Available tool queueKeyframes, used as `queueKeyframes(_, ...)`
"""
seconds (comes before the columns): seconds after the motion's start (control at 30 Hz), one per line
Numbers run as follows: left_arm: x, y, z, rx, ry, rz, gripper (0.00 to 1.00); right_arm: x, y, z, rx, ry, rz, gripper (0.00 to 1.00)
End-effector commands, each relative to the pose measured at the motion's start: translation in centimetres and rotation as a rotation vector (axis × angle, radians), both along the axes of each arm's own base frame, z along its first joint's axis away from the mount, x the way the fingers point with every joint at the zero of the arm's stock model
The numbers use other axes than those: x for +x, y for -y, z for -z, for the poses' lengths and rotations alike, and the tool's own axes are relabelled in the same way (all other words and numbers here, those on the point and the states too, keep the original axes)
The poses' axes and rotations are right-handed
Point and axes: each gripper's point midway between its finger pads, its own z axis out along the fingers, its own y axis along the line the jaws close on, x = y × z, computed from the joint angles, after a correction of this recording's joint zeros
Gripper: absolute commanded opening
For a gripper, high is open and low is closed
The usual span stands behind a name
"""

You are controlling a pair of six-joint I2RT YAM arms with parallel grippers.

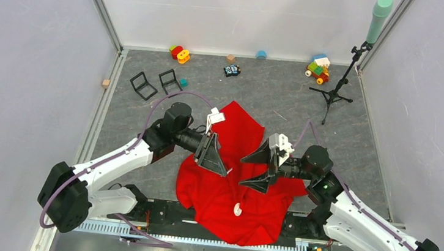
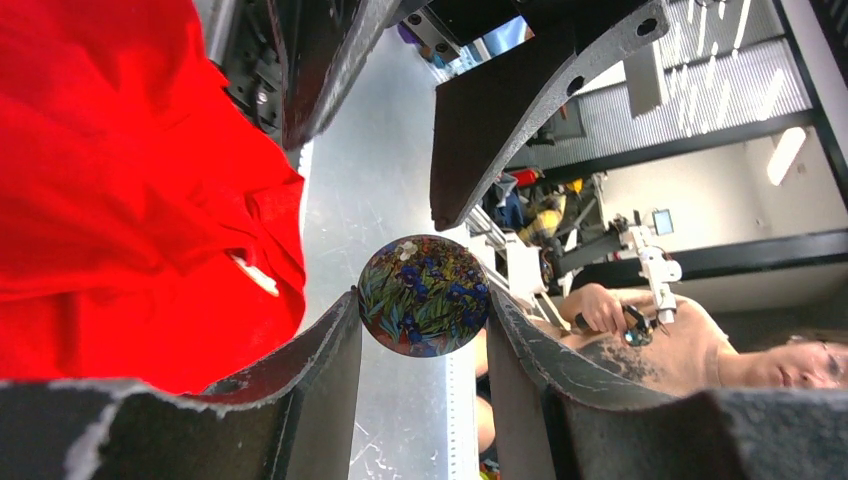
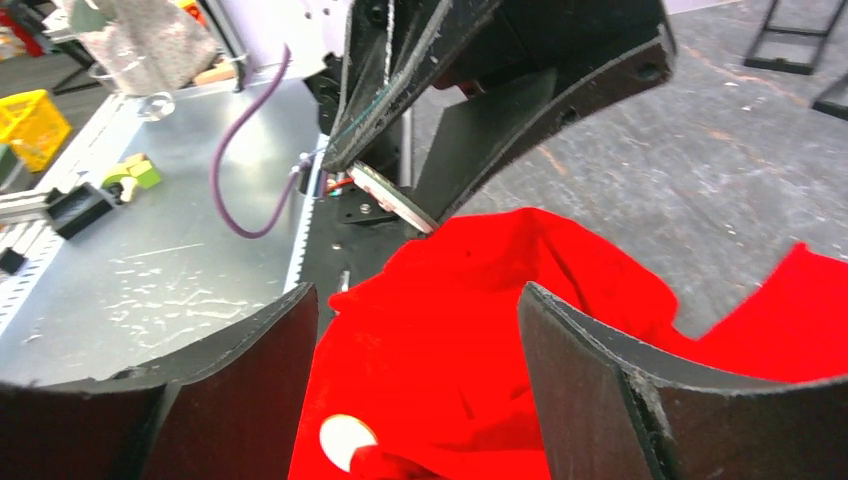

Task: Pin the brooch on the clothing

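Observation:
The red T-shirt lies crumpled on the grey table between both arms, its lower part hanging over the front rail. My left gripper hovers over the shirt's left side. In the left wrist view it is shut on the brooch, a round disc painted with blue irises, held by its edges at the fingertips. The shirt and its white tag lie to the left there. My right gripper is open and empty above the shirt, facing the left gripper. A small white round disc lies on the shirt near the front and also shows in the right wrist view.
Two small black chair frames, colourful toys, a toy car and blocks stand at the back. A tripod stand with a green top stands at back right. A metal rail runs along the front edge.

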Motion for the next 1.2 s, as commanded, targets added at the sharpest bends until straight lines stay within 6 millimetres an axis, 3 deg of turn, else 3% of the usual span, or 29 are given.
queueKeyframes(0.0,-1.8,0.1,-1.6,-0.055,-0.013,0.092,0.36,-1.5,-1.0,-3.8,0.078,0.058,-0.087,0.76)
queueKeyframes(0.23,-2.9,0.7,-2.0,-0.061,-0.022,0.136,0.35,-2.5,-1.8,-4.8,0.103,0.068,-0.132,0.66)
queueKeyframes(0.7,-3.0,1.4,-1.5,-0.052,-0.042,0.149,0.35,-3.9,-2.0,-4.5,0.09,0.067,-0.199,0.42)
queueKeyframes(0.93,-2.8,1.6,-1.2,-0.045,-0.043,0.132,0.35,-4.0,-2.1,-4.1,0.078,0.062,-0.206,0.0)
queueKeyframes(0.97,-2.7,1.7,-1.2,-0.044,-0.04,0.121,0.35,-3.9,-2.1,-4.1,0.079,0.063,-0.201,0.0)
queueKeyframes(1.0,-2.6,1.8,-1.4,-0.048,-0.035,0.112,0.41,-3.8,-2.1,-4.0,0.078,0.063,-0.193,0.0)
queueKeyframes(1.1,-2.0,2.1,-2.6,-0.089,0.021,0.075,0.75,-2.5,-2.1,-3.7,0.069,0.047,-0.102,0.0)
queueKeyframes(1.17,-1.3,2.4,-3.3,-0.11,0.08,0.015,0.87,-0.7,-1.9,-3.3,0.066,0.009,0.015,0.0)
